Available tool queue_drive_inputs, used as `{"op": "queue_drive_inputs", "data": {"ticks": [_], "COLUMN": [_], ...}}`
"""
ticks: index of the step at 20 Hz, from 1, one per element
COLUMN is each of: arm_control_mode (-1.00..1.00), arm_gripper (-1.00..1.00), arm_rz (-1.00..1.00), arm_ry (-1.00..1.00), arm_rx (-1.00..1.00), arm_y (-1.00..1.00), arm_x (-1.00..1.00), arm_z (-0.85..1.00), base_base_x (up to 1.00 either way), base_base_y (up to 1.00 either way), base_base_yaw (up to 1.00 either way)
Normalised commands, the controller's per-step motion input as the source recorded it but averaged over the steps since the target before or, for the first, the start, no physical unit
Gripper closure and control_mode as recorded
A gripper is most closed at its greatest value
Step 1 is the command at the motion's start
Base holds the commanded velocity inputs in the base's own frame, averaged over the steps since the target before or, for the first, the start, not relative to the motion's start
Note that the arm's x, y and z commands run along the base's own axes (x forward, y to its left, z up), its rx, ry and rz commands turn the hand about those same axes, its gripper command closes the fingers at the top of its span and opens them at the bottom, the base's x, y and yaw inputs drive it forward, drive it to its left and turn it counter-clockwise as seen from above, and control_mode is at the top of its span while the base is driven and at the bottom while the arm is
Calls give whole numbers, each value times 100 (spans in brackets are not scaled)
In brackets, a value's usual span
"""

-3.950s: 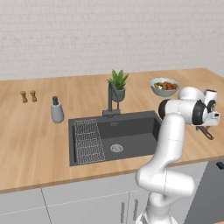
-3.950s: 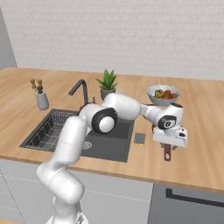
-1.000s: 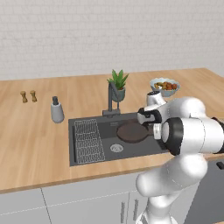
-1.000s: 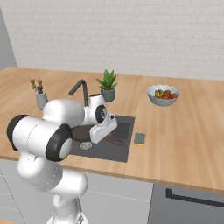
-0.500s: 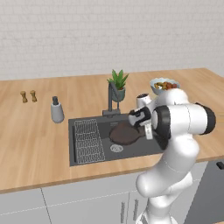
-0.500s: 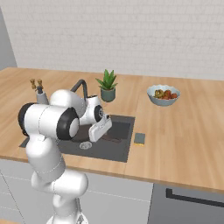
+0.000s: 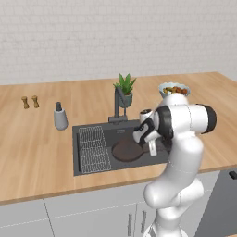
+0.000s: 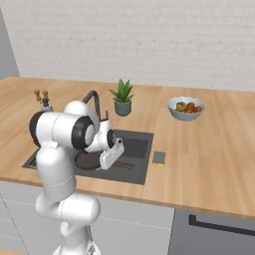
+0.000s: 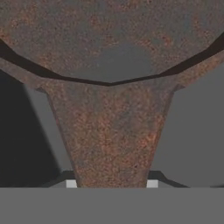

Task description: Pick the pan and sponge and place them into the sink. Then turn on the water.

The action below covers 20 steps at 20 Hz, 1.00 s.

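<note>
Wide wooden desk running across the kitchen, and set into it the big dark grey sink, ribbed wire rack on its left half in the left base view, dark angular faucet rising at its back edge. The white arm bends down over the basin, hand low inside it. There's the frying pan, round and dark brown, sitting down in the sink just right of the rack, its handle reaching back toward the robot's hand. The gripper is clamped on that handle: in the hand view the rusty brown handle runs straight up from between the fingertips and widens into the pan's bowl. From the right base view the pan shows as a dark disc in the basin beside the white hand.

On the desk, a potted green plant stands just behind the faucet, a pale bowl of food sits well off to the right of the sink, a grey dispenser bottle stands left of the basin, and two small shakers further left. Smallest of all, the sponge, lying flat on the desk just beside the sink's right rim, apart from the gripper.
</note>
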Motion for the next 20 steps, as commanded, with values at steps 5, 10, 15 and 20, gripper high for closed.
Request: {"op": "queue_drive_inputs", "data": {"ticks": [5,10,15,20], "arm_control_mode": [-100,-100,-100,-100], "arm_gripper": [100,100,100,100], "arm_rz": [3,3,2,0], "arm_ry": [-1,0,0,0], "arm_rx": [12,14,0,0], "arm_y": [0,0,1,7], "arm_x": [23,34,28,30], "arm_z": [-32,-32,-45,-48], "base_base_x": [0,0,0,0], "base_base_y": [0,0,0,0], "base_base_yaw": [0,0,0,0]}}
